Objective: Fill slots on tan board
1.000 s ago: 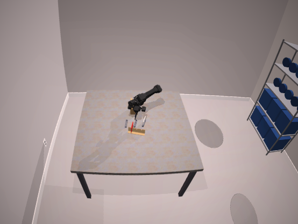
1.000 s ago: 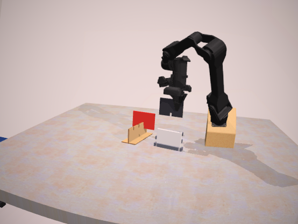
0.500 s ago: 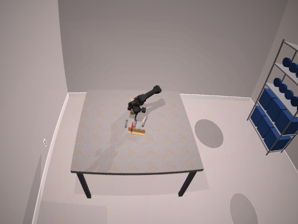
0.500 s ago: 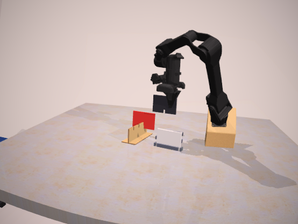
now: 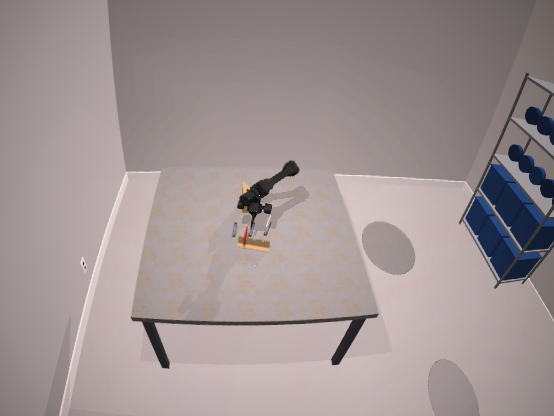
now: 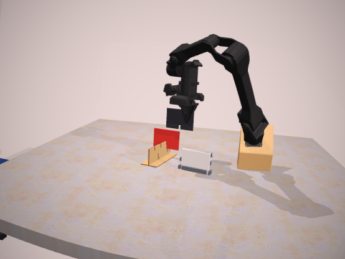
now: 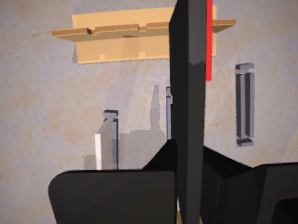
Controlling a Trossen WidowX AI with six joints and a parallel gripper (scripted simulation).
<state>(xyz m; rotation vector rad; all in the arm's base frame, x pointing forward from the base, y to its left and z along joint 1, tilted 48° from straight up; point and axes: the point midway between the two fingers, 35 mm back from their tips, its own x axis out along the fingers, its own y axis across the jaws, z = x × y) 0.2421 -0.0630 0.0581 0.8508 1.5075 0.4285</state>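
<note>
Around it all, a big room with plain pale walls and a tall shelf (image 5: pixel 493 150) of blue things. Then a wide gray table (image 5: pixel 200 290) (image 6: pixel 93 218) (image 7: pixel 30 100) with tan spots. In the gripper (image 5: pixel 254 212) (image 6: pixel 187 119) (image 7: pixel 178 145), pinched tight and held up high, the black board (image 5: pixel 253 221) (image 6: pixel 172 118) (image 7: pixel 187 100), notch down. Back in its holder (image 6: pixel 194 170) (image 7: pixel 115 145), the white board (image 5: pixel 270 219) (image 6: pixel 196 160) (image 7: pixel 98 152). Across the tan board (image 5: pixel 257 244) (image 6: pixel 154 154) (image 7: pixel 115 30), the red board (image 5: pixel 245 237) (image 6: pixel 165 137) (image 7: pixel 209 45). Probably one slot done, two to go.

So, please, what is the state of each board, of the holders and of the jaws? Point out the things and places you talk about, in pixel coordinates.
Black notched board (image 6: pixel 173 118) (image 7: pixel 187 100): raised, notch down.
Red flat board (image 6: pixel 162 137) (image 7: pixel 209 45): upright, crosswise in tan board.
White flat board (image 6: pixel 196 159): standing in holder.
Tan slotted board (image 6: pixel 154 155) (image 7: pixel 117 31): standing, slots remain.
Grey holder (image 7: pixel 243 105): empty.
Jaws: shut on black board.
</note>
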